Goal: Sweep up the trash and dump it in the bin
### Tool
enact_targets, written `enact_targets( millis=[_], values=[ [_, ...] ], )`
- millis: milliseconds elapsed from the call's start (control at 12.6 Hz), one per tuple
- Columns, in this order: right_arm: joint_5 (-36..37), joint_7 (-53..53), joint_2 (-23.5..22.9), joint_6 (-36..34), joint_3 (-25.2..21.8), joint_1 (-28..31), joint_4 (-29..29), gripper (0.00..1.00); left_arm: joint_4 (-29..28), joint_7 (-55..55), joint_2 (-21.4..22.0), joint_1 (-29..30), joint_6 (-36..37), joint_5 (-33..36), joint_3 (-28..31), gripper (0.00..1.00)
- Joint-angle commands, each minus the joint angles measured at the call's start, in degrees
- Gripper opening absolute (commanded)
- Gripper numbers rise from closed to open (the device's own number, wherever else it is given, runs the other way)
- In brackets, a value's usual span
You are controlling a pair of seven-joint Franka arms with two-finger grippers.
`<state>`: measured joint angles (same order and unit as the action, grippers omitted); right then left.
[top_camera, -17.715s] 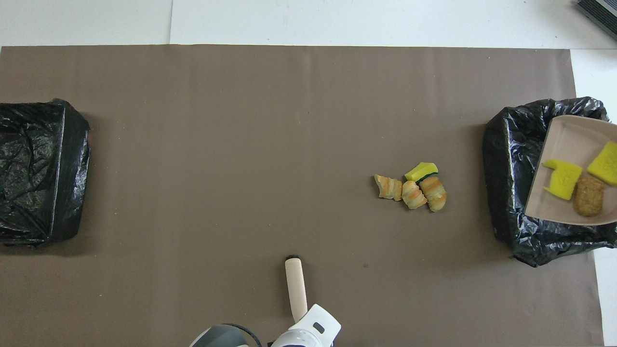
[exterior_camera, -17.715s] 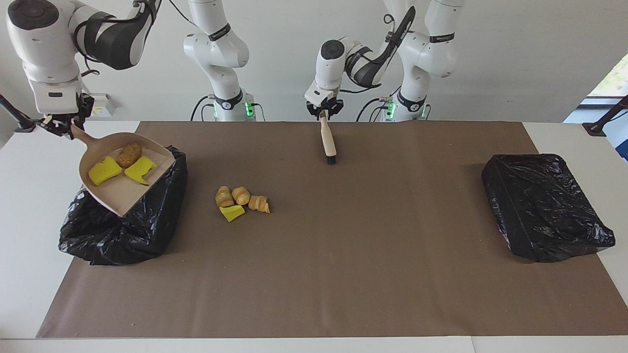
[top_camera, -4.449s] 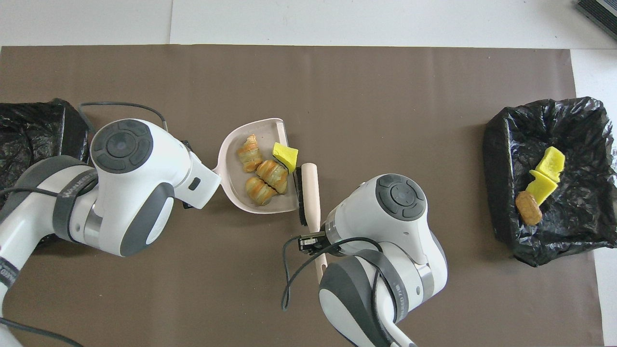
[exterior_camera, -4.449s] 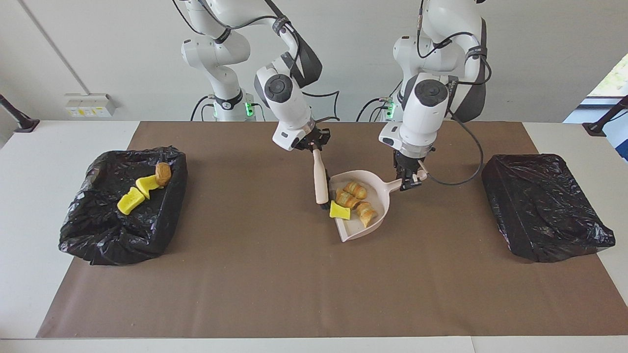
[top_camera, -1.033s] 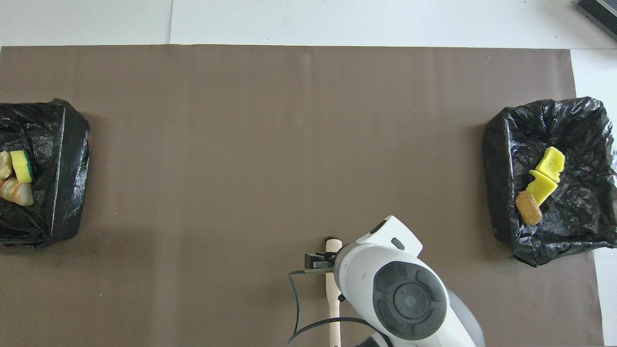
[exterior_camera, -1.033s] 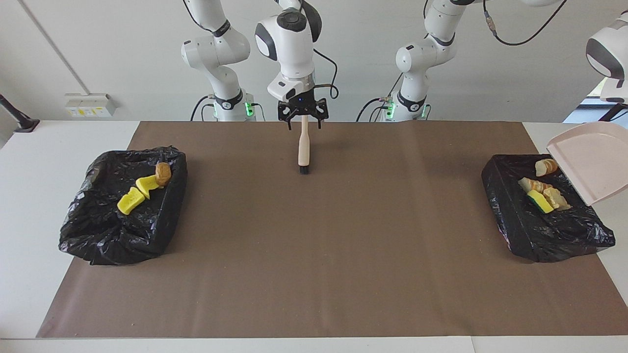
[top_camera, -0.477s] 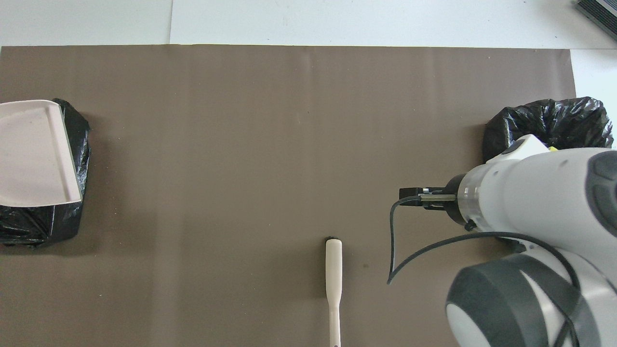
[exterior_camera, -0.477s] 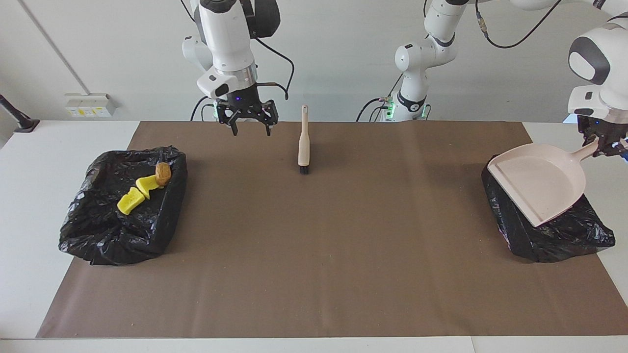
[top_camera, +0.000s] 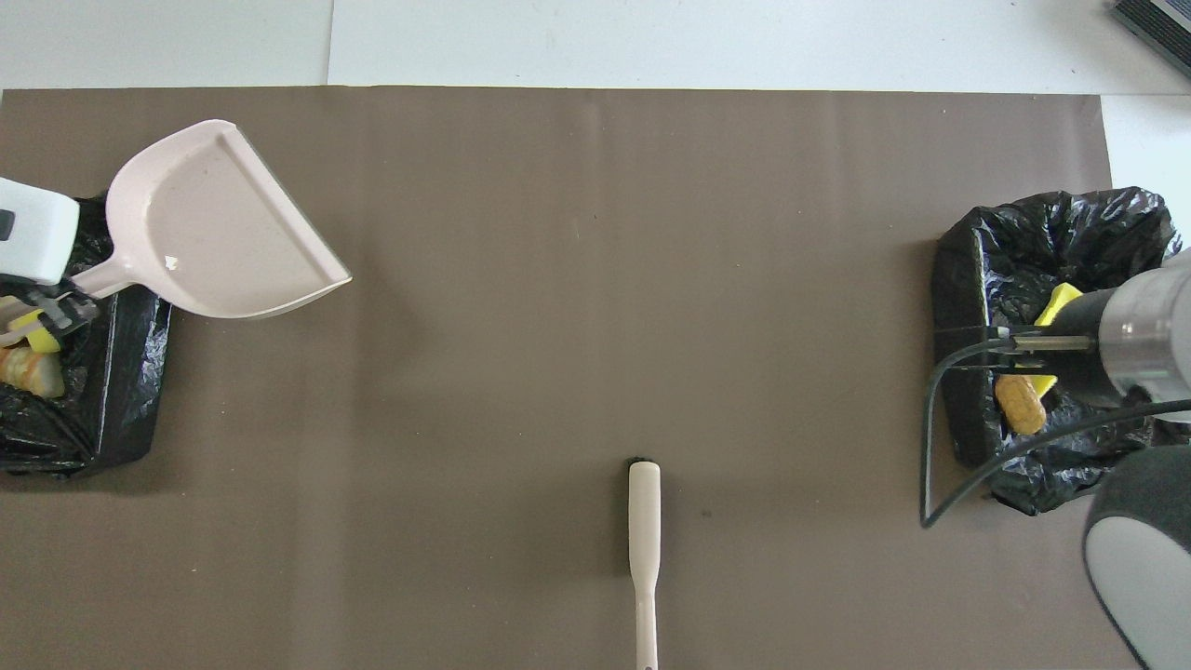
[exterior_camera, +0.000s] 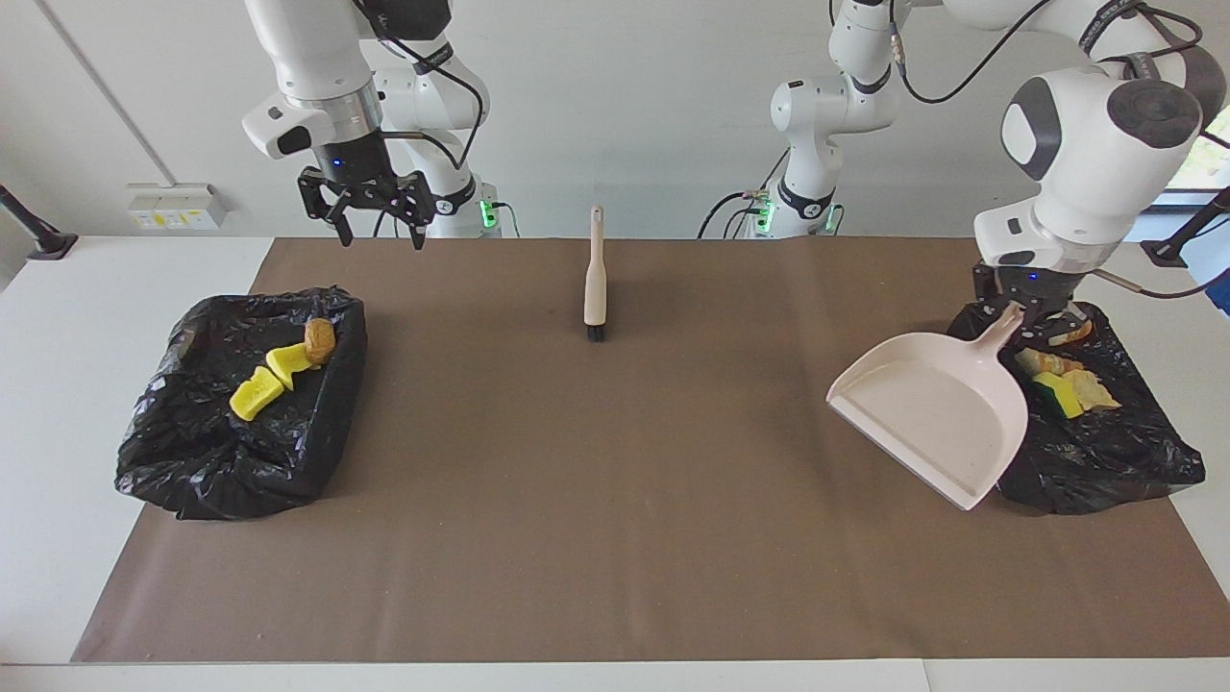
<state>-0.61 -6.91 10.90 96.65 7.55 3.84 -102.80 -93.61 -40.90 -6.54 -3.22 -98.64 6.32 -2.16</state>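
Observation:
The empty pale pink dustpan (exterior_camera: 930,413) (top_camera: 214,233) hangs tilted over the mat beside the black bin (exterior_camera: 1134,461) (top_camera: 126,372) at the left arm's end. My left gripper (exterior_camera: 1017,323) (top_camera: 42,314) is shut on its handle, over that bin's edge. Striped croissant-like trash and a yellow wedge (exterior_camera: 1062,383) (top_camera: 28,363) lie in that bin. In the other bin (exterior_camera: 192,461) (top_camera: 1023,251), at the right arm's end, lie yellow wedges (exterior_camera: 258,386) (top_camera: 1061,302) and a brown bun (exterior_camera: 319,338) (top_camera: 1019,405). My right gripper (exterior_camera: 381,238) hangs open and holds nothing, over the mat by that bin.
The beige-handled brush (exterior_camera: 596,279) (top_camera: 643,521) lies loose on the brown mat (exterior_camera: 615,500) near the robots' edge, midway between the arms. In the overhead view the right arm's wrist and cable cover part of the bin at its end.
The left arm has swung the dustpan off its bin toward the middle of the mat, uncovering the trash. The open right gripper has moved away from the brush toward its own end.

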Motion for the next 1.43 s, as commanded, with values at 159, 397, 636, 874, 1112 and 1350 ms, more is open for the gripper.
enact_targets(
  millis=[159,397,636,874,1112,1350],
  values=[
    [1.3,5.3,-1.2,-6.2,-7.4,-2.9,8.4,1.0,2.6,34.2,-4.1,-13.5,-7.7,-6.3,1.1,0.0],
    [1.8,7.0,-4.7,-12.5,-15.3,-8.9,15.2,1.0,5.7,51.3,-12.1,-23.2,-10.7,-4.8,1.2,0.0],
    [0.8,7.2,-2.6,-13.4,-15.7,-9.2,12.5,1.0,7.5,66.3,-17.5,-29.7,-16.5,-5.0,1.2,0.0],
    [0.8,7.0,-2.6,-13.9,-12.4,-7.1,12.5,1.0,8.1,78.4,-20.2,-33.0,-21.2,-7.1,1.0,0.0],
    [1.0,7.2,-2.6,-13.1,-12.5,-7.1,12.5,1.0,12.0,86.5,-26.7,-35.5,-23.3,-7.3,0.9,0.0],
    [1.8,7.2,-2.6,-12.9,-12.5,-7.1,12.3,1.0,11.5,86.2,-26.5,-37.1,-23.6,-8.4,0.9,0.03]
  ],
)
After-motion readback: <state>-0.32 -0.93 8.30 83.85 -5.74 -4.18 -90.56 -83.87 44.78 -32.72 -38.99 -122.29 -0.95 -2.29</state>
